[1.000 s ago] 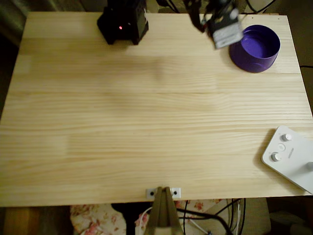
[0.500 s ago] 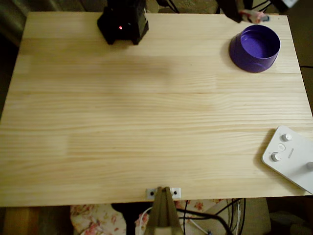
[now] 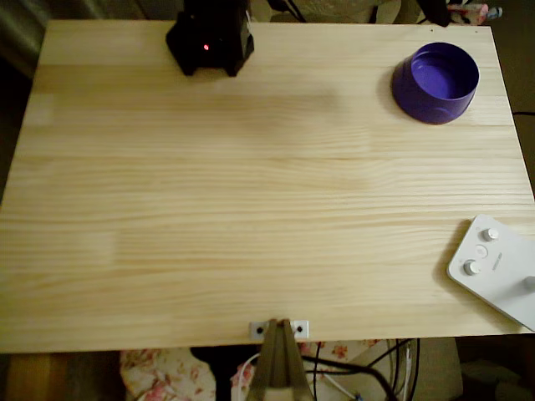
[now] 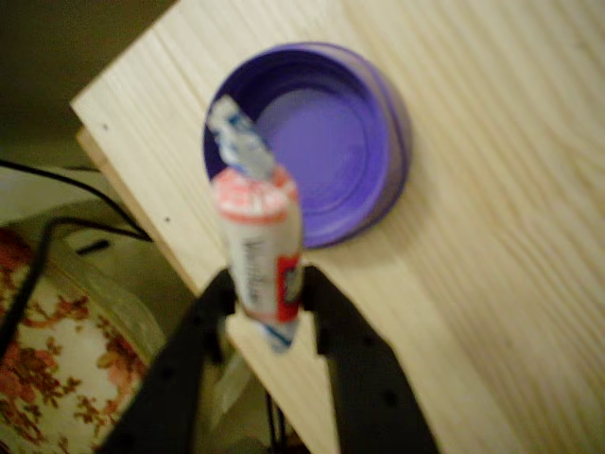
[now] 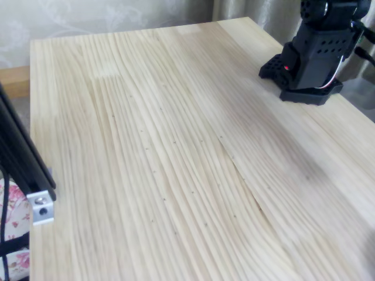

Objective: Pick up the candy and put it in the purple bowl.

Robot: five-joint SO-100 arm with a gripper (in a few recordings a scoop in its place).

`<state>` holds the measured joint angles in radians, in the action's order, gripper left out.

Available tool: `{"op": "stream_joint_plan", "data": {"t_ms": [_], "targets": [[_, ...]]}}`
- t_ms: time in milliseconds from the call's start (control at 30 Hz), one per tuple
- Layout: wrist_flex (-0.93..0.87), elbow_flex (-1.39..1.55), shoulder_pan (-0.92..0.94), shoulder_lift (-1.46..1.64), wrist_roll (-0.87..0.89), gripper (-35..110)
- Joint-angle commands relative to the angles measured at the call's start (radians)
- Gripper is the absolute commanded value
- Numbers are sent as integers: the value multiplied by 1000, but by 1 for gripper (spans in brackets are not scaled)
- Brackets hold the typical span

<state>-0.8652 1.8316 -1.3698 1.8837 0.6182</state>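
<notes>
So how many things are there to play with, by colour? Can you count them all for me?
Purple: 1, the purple bowl on the table.
White with red marks: 1, the candy, pinched in the gripper above the bowl.
White: 1, the white device with knobs at the table's edge.
Total: 3

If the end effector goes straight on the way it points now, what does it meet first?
Probably the bowl: in the wrist view the end effector, shut on the candy, points at its near rim by the table edge. Depth is unclear, so it could pass beside the rim.
</notes>
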Motion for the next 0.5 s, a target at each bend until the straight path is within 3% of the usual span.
{"op": "stream_joint_plan", "data": {"t_ms": [0, 467], "targets": [[31, -181, -14, -57, -14, 2], [-5, -342, -38, -232, -51, 3]]}}
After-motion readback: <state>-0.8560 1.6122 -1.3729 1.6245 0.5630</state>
